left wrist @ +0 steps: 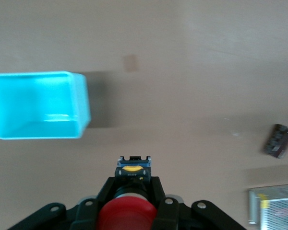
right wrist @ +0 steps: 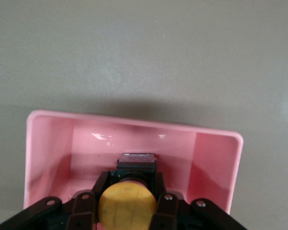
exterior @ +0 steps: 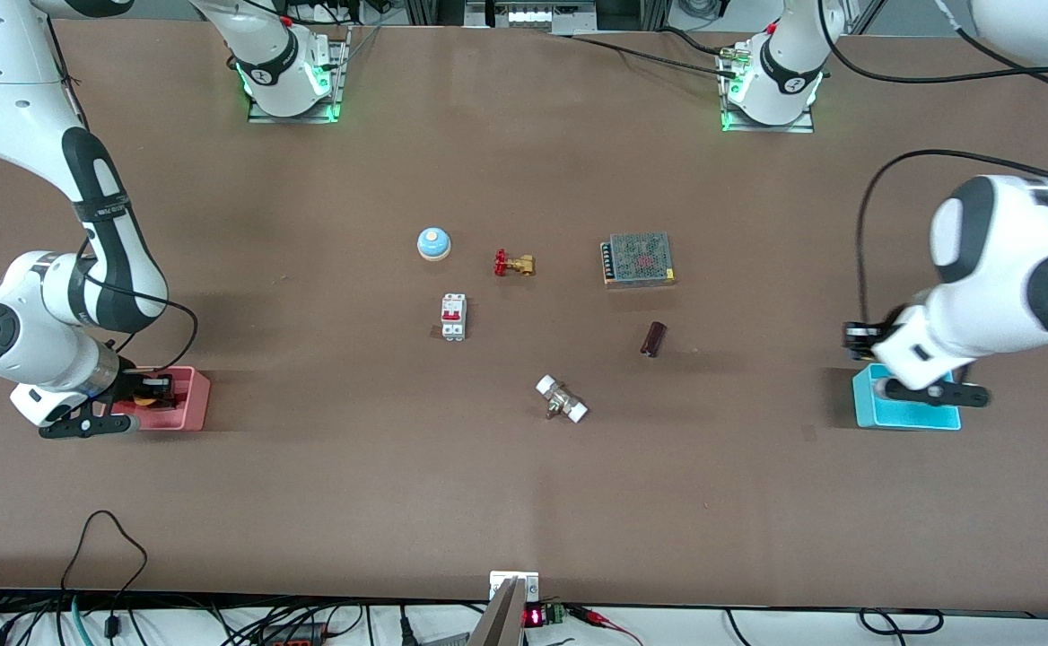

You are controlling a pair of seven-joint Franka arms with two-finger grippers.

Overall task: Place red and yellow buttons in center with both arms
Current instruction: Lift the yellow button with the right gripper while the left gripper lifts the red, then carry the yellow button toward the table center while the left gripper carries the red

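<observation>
My left gripper [left wrist: 133,182] is shut on the red button [left wrist: 125,213], gripping its black body. It holds the button over bare table beside the cyan bin [left wrist: 84,103]. In the front view the left gripper [exterior: 858,339] is at the bin's [exterior: 905,414] inner corner, and the red cap is hidden there. My right gripper [right wrist: 133,179] is shut on the yellow button [right wrist: 127,206] and holds it inside the pink bin [right wrist: 216,163]. In the front view the right gripper [exterior: 149,393] and the yellow cap [exterior: 140,396] show over the pink bin [exterior: 190,404]. The brown tabletop centre [exterior: 533,323] lies between the arms.
Around the centre lie a blue-and-white bell [exterior: 433,243], a brass valve with a red handwheel [exterior: 513,264], a mesh-topped power supply [exterior: 638,259], a white and red breaker [exterior: 453,317], a dark brown part [exterior: 653,339] and a white-ended fitting [exterior: 562,399].
</observation>
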